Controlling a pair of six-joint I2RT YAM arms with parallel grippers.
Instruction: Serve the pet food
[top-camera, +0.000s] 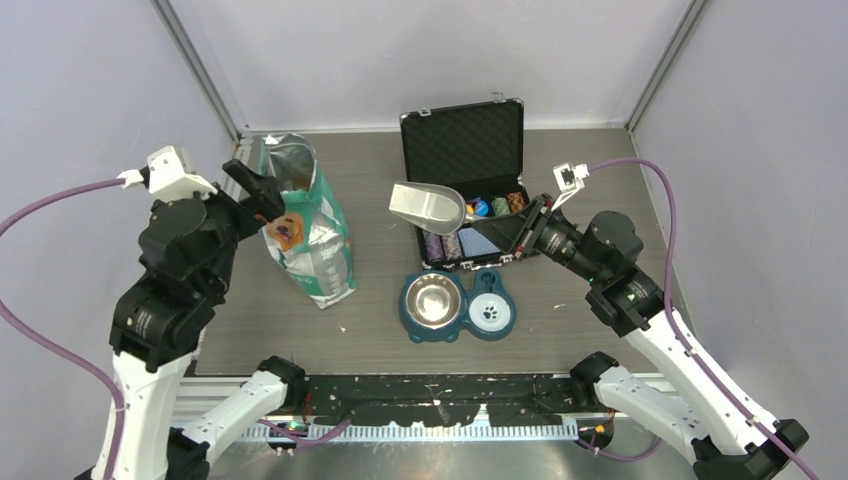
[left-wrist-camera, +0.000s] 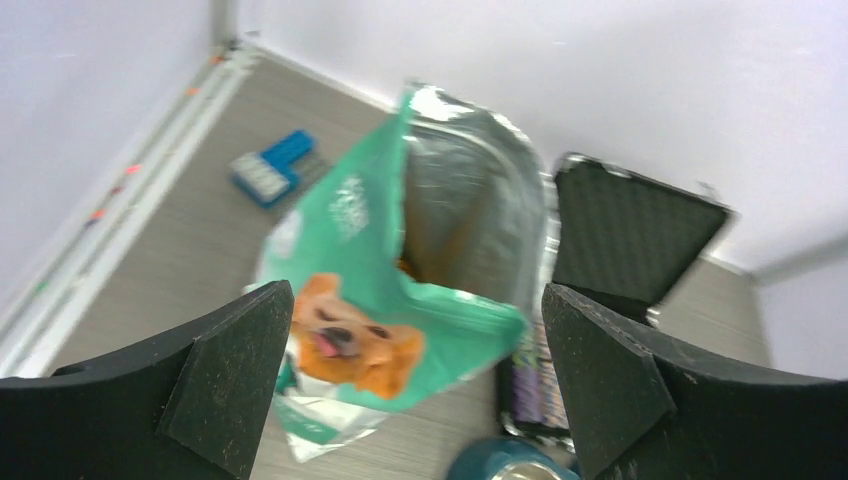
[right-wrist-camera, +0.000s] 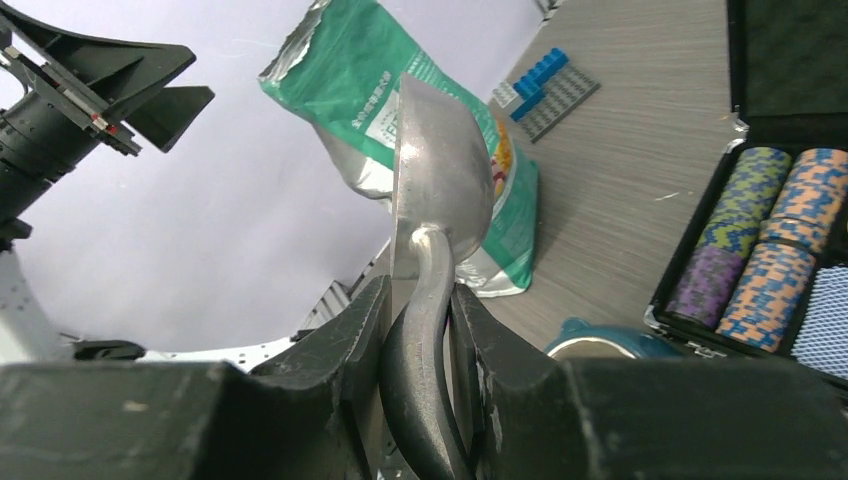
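Note:
The teal-and-white dog bag (top-camera: 312, 240) stands open-topped at the left of the table. In the left wrist view a small orange-brown patch, blurred, shows inside its mouth (left-wrist-camera: 404, 266); I cannot tell if it is pet food. My left gripper (top-camera: 256, 188) is open and empty, above and just left of the bag's top (left-wrist-camera: 417, 300). My right gripper (top-camera: 508, 222) is shut on the silver handle of a metal scoop (top-camera: 428, 208), holding it in the air above the poker case's left side. The scoop (right-wrist-camera: 440, 170) looks empty.
A teal double bowl (top-camera: 458, 330) sits front centre, with a steel dish (top-camera: 432, 300) and a white paw-print dish (top-camera: 489, 312). An open black case (top-camera: 462, 140) with rows of poker chips (right-wrist-camera: 760, 250) stands behind it. A blue-and-grey brick plate (left-wrist-camera: 272, 168) lies far left behind the bag.

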